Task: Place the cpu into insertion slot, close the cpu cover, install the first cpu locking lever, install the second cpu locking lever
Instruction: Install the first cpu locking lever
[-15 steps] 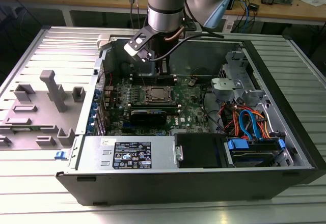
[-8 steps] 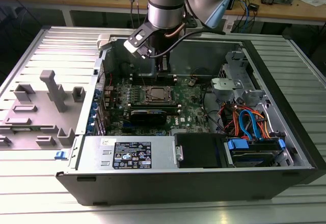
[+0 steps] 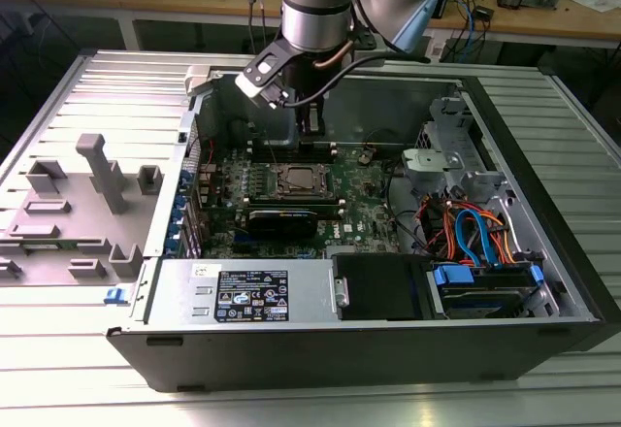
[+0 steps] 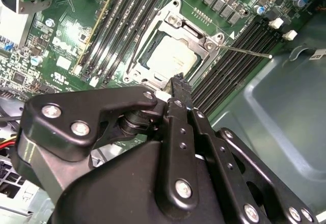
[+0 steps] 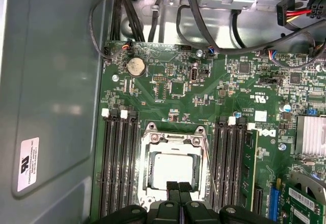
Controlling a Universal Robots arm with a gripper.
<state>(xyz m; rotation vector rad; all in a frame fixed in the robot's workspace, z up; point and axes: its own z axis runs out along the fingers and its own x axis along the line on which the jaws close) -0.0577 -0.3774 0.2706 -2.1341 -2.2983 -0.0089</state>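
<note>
**Shut, empty gripper at the socket, one lever loose**

Exterior view: the gripper (image 3: 310,128) hangs over the board (image 3: 364,215) near the case's (image 3: 388,344) back wall, just behind the slot (image 3: 278,182), and the cpu (image 3: 297,182) is seated inside it. Second wrist view: fingers pressed together with nothing between them, tip right at the socket's edge. The cover (image 4: 152,34) looks down flat around the cpu, but a thin lever (image 4: 247,51) sticks out free across the memory slots (image 4: 232,66). First wrist view: the same closed tip sits at the cover's near edge, with the lever running alongside. My call is lever work: push the rod with the side of the tip, sweep it down and under its hook, and keep pressure off the cpu's top.
</note>
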